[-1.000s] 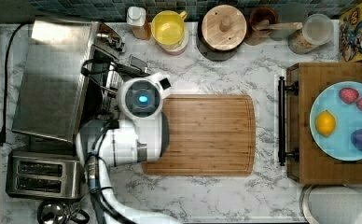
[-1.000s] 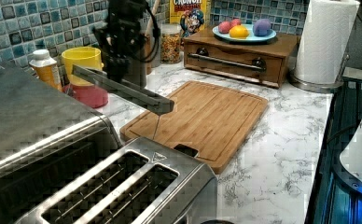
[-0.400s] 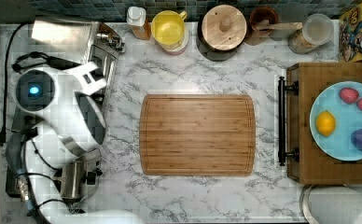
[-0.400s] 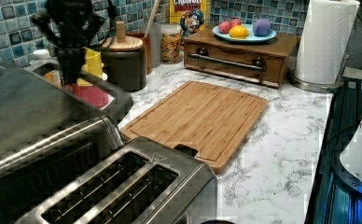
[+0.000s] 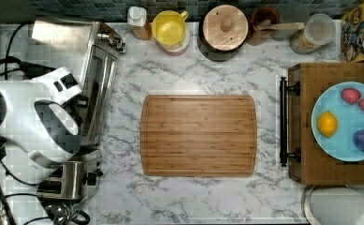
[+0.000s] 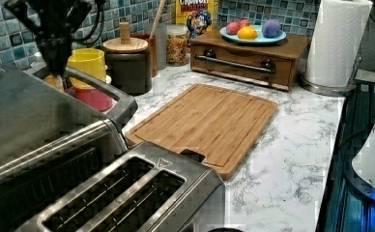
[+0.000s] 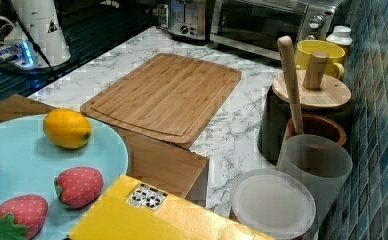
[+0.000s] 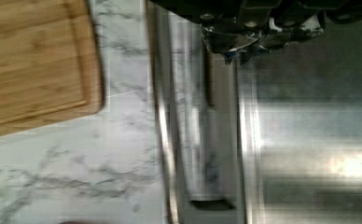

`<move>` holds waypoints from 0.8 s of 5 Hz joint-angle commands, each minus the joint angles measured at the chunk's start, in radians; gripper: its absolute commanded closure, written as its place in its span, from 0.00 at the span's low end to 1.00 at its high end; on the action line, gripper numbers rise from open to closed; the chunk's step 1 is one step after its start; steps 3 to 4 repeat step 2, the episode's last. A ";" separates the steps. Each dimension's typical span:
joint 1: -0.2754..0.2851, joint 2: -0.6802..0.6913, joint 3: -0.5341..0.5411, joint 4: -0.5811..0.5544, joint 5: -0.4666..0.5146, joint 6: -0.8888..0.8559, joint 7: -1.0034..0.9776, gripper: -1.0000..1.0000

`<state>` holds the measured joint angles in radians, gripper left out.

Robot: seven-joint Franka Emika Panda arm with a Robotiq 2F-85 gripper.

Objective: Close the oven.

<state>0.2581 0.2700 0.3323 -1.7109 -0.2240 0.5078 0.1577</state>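
Note:
The oven [image 5: 63, 44] is the big steel box at the top view's left, and its top fills the near left of the left view [image 6: 26, 111]. Its glass door [image 5: 100, 93] stands almost upright against the oven's front, with the bar handle [image 6: 101, 89] at its upper edge. In the right view the oven [image 7: 262, 20] looks shut. My gripper [image 6: 55, 58] hangs dark just above the door's top edge, close to the handle. In the wrist view the gripper [image 8: 237, 49] sits over the seam between the handle [image 8: 170, 116] and the oven top. My white arm [image 5: 30, 122] covers the oven's near half.
A two-slot toaster [image 5: 67, 180] stands beside the oven. A wooden cutting board [image 5: 199, 135] lies mid-counter. A yellow mug [image 5: 170, 27], a dark jar with a wooden lid [image 5: 224, 28] and other jars line the back wall. A wooden box carries a blue fruit plate [image 5: 346, 122].
The arm swung from over the cutting board's edge to the top view's left, above the oven. The door went from partly open to nearly upright against the oven.

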 commanded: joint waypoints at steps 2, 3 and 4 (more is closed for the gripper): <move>-0.024 -0.044 -0.046 0.158 -0.028 -0.027 0.087 1.00; -0.024 -0.044 -0.046 0.158 -0.028 -0.027 0.087 1.00; -0.024 -0.044 -0.046 0.158 -0.028 -0.027 0.087 1.00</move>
